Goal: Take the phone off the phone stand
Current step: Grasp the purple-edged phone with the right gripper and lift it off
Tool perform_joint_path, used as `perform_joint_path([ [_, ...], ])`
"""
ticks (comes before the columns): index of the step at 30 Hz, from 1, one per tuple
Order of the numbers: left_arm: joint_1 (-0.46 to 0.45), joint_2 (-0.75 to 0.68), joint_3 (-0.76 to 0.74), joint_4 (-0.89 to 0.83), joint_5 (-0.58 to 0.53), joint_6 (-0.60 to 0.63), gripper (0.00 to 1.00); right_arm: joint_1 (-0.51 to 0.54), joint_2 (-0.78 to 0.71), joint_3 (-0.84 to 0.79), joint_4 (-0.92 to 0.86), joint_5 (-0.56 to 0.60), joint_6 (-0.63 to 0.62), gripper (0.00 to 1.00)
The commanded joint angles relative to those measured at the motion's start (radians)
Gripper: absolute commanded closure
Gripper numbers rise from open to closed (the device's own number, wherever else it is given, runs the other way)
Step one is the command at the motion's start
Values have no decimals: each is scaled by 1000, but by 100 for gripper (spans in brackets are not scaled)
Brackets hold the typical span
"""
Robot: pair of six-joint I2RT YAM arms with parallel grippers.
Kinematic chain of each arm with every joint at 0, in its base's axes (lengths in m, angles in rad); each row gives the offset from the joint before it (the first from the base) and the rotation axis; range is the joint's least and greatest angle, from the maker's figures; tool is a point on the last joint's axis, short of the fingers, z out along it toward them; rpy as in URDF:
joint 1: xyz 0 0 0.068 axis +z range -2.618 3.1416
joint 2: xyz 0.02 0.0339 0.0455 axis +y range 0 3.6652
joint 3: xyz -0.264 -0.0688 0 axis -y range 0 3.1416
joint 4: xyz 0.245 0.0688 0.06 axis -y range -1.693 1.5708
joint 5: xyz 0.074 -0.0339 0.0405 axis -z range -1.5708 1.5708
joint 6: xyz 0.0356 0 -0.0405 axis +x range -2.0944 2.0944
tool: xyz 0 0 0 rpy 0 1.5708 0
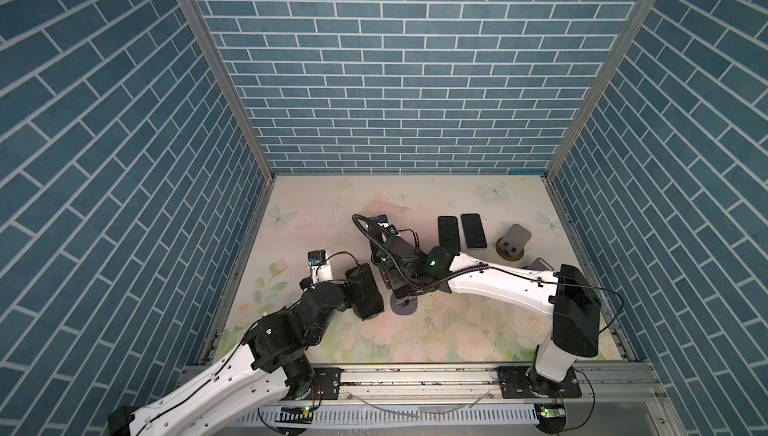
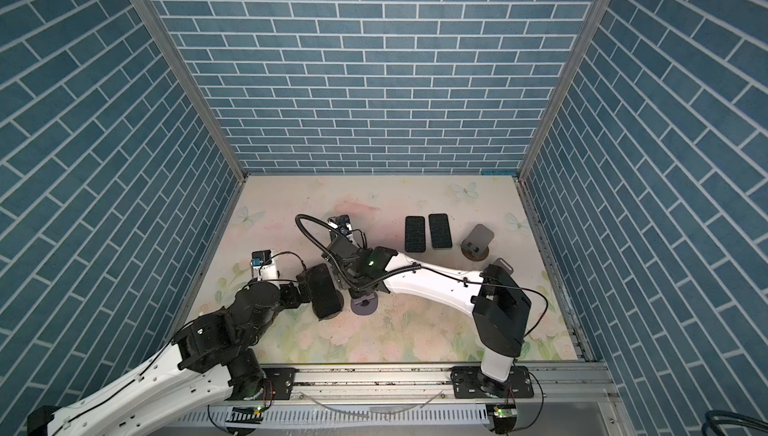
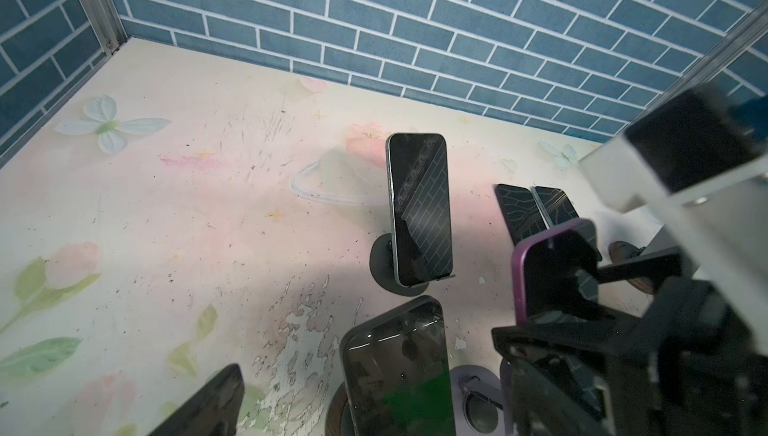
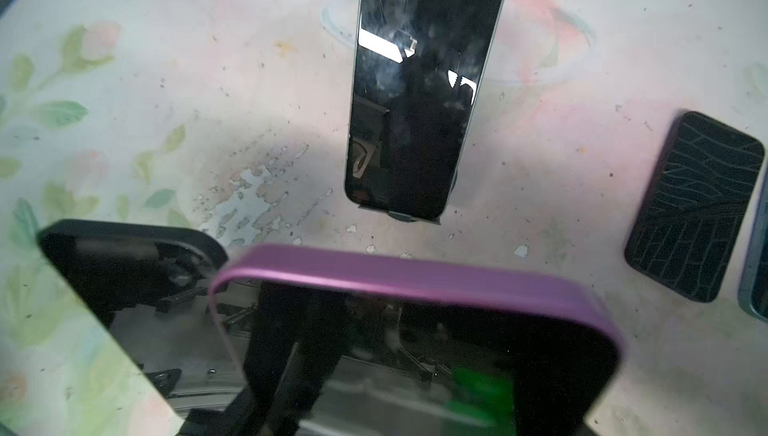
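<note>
**Clamped on the purple phone (image 3: 544, 263)**

Grips it in the right gripper (image 1: 400, 284), mid-table, just over the lavender stand (image 1: 404, 307). Holds it near upright: long axis up-down, top edge up, screen leaning back. Spreads the left gripper (image 1: 353, 288) wide beside the black-cased phone (image 3: 399, 371). Counts five phones (image 1: 473, 231), two lying flat, and four clear stands (image 1: 514, 242).

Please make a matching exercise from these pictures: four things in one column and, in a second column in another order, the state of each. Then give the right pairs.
Things
1. purple-edged phone
2. blue-grey-edged phone
3. two dark phones side by side
4. grey plate stand on a round brown base

States
A. empty
B. lying flat on the floral table
C. gripped by the right gripper
D. upright on a black round stand

Pairs: 1-C, 2-D, 3-B, 4-A
</note>
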Motion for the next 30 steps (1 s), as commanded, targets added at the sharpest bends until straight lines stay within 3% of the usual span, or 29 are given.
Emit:
perform_joint_path([
  [1, 6, 25, 29, 71, 78, 74, 0, -18, -90, 22, 20, 26, -6, 35],
  [6, 6, 75, 34, 171, 189, 131, 0, -72, -171, -31, 38, 21, -5, 35],
  [18, 6, 341, 154, 183, 271, 145, 0, -269, -352, -263, 5, 0, 57, 35],
  [30, 6, 388, 160, 264, 331, 170, 0, -453, -424, -487, 0, -50, 83, 35],
])
